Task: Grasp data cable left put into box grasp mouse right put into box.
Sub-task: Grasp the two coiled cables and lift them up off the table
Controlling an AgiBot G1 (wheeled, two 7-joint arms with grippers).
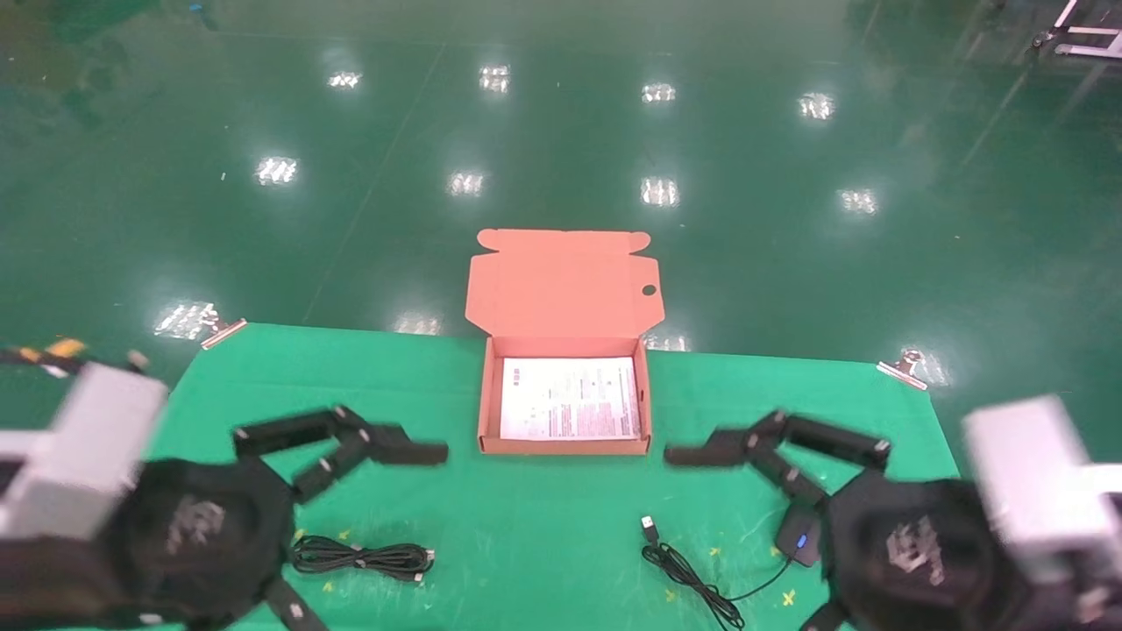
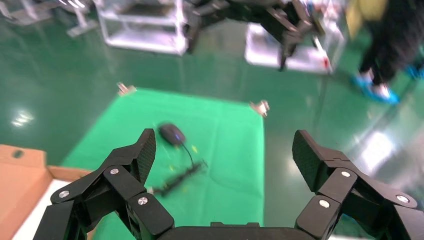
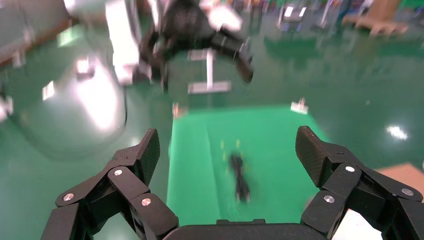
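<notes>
We hold the left gripper (image 1: pixel 346 447) and the right gripper (image 1: pixel 771 451) above the green surface (image 1: pixel 543 526), one on each side of the open box (image 1: pixel 565 399), both with jaws wide and empty. The data cable (image 1: pixel 364 557) lies coiled near the left gripper. The mouse (image 1: pixel 798 536) lies partly under the right gripper, its cord trailing toward the middle.

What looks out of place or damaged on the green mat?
Nothing stands out. The box sits open and square with its lid back. The data cable lies coiled, and the mouse rests on the mat, cord loose. Both hands hover open.
</notes>
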